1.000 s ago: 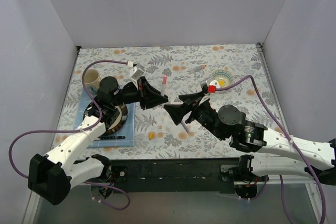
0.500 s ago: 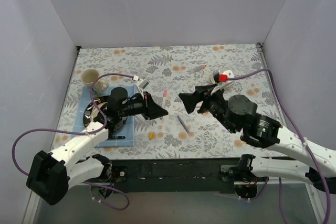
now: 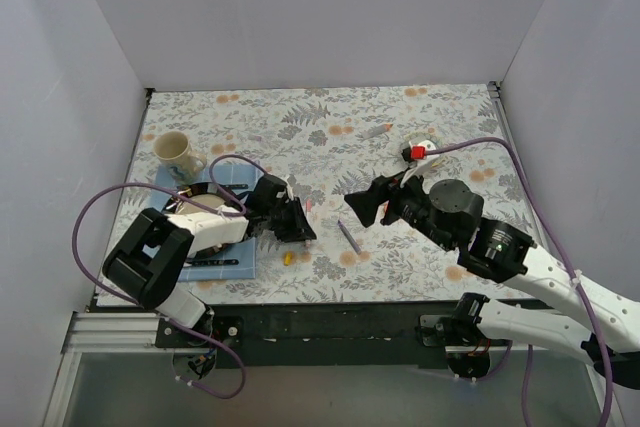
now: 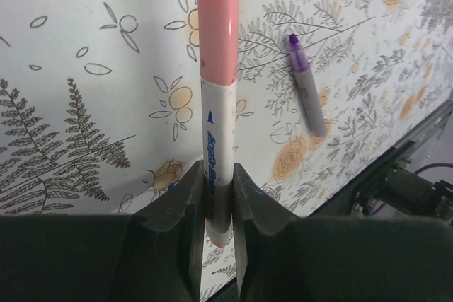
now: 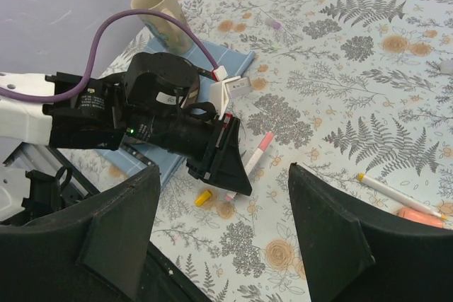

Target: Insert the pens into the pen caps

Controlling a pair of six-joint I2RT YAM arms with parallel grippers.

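cup (image 3: 173,149) stands upright at upper left, touching the blue mat (image 3: 240,247). left gripper (image 3: 298,227) sits low at centre, arm folded back over the mat, fingers clamped on the white-pink pen (image 4: 218,90). right gripper (image 3: 357,209) hangs centre right, fingers spread wide, holding nothing. purple pen (image 3: 349,236) lies on the table (image 3: 300,107) between the two grippers. yellow cap (image 3: 288,258) lies near the table's lower edge. pale pen (image 5: 393,193) and orange cap (image 5: 417,216) lie just beside each other, lower right of the right wrist view.
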